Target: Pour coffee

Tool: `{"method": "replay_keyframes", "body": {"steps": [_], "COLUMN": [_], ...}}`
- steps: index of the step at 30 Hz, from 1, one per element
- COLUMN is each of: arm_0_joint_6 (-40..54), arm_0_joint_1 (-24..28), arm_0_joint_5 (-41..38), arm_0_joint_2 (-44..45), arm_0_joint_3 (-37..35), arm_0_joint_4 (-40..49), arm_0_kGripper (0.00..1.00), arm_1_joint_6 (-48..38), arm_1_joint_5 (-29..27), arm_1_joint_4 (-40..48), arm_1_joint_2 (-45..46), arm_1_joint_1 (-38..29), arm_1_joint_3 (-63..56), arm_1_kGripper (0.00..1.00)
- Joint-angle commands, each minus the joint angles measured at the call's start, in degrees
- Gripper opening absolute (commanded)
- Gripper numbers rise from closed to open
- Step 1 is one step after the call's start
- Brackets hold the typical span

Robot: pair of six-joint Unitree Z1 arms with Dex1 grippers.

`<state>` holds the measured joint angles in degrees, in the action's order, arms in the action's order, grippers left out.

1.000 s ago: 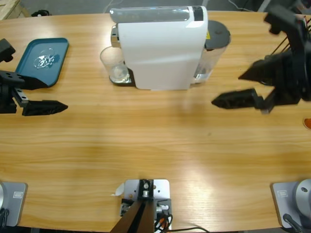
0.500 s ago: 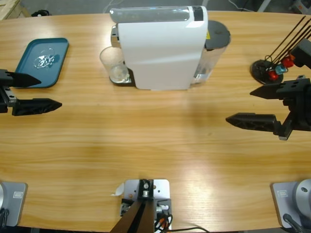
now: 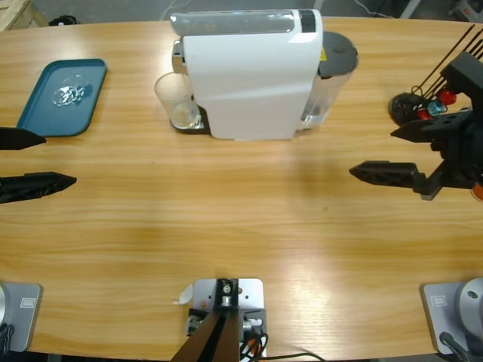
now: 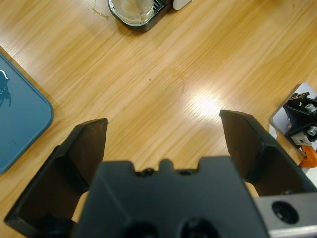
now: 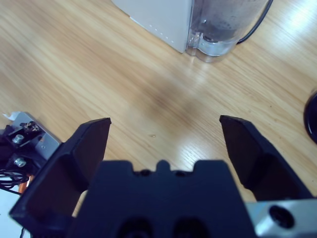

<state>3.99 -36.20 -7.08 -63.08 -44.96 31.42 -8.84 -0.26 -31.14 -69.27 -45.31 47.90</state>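
Both of my grippers, left gripper (image 3: 26, 160) and right gripper (image 3: 398, 152), hang spread and empty, well apart from the glass (image 3: 177, 100). It stands on the drip tray beside the white coffee machine (image 3: 253, 75), holding the thin layer of coffee (image 4: 132, 7). I judge the risk to be a jaw clipping the machine body or tipping that light glass on approach.

A big white coffee machine (image 3: 253, 75) stands at the far side of the wooden desk (image 3: 241, 234). Its clear water tank (image 3: 330, 79) with a dark lid is at one end. A blue tray (image 3: 45, 105) lies flat far off to the other side. A black stand (image 3: 411, 105) with thin rods holds red and blue capsules (image 3: 436, 105).
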Motion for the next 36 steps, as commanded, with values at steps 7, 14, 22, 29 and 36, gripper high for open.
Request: {"method": "replay_keyframes", "body": {"steps": [7,14,22,29,36], "arm_0_joint_6": [-0.21,-0.19,-0.28,-0.21,-0.12], "arm_0_joint_1": [-0.54,-0.54,-0.54,-0.54,-0.54], "arm_0_joint_5": [-1.01,-0.99,-0.83,-0.83,-0.83], "arm_0_joint_2": [-1.17,-0.95,0.66,1.12,0.94], "arm_0_joint_3": [1.37,0.37,1.12,1.37,1.46], "arm_0_joint_4": [0.22,0.28,0.84,0.89,0.86], "arm_0_kGripper": [1.000,1.000,1.000,1.000,1.000], "arm_1_joint_6": [-0.02,0.05,0.05,0.05,0.05], "arm_1_joint_5": [-1.42,-1.76,-1.76,-1.76,-1.76], "arm_1_joint_4": [0.97,0.97,0.82,0.80,0.82], "arm_1_joint_2": [-2.28,-2.03,-1.13,-1.13,-1.40], "arm_1_joint_1": [-0.66,-0.66,-0.66,-0.66,-0.66], "arm_1_joint_3": [0.00,0.00,-0.26,-0.26,-0.44], "arm_1_kGripper": [1.000,1.000,1.000,1.000,1.000]}}
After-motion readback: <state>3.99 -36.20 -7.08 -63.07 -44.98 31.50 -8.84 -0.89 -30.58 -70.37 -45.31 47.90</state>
